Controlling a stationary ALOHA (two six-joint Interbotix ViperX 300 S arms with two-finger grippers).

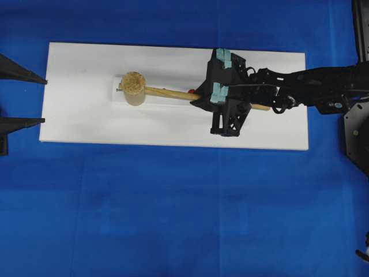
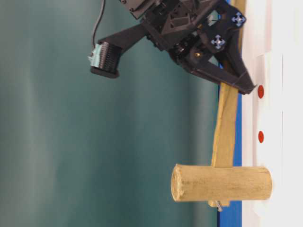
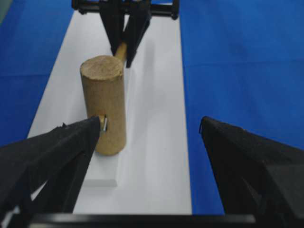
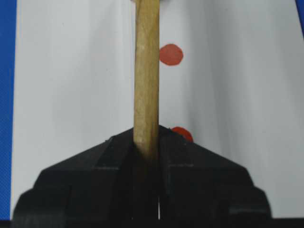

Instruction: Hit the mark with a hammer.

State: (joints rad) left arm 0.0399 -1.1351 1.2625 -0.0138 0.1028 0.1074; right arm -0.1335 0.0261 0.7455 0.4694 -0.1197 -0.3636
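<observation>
Right hand [image 1: 203, 95]: clamped on the handle of the hammer [image 1: 173, 93], near mid-length.
Left hand [image 3: 152, 142]: fingers wide apart, holding nothing, parked at the board's far end.
Hammer: head [image 2: 221, 183] resting end-down on the white board [image 1: 81, 124], handle running roughly level from mid-head to the right hand.
Marks: three red dots [image 4: 171, 54] on the board, two beside the handle, between grip and head; the third is under the head.
Done: hammer grasped.
Left: judging by this, the head is down on the third dot, so it is at a mark.

Lab bench: blue cloth [image 1: 173, 219], white board [image 1: 86, 115], black robot arms.
</observation>
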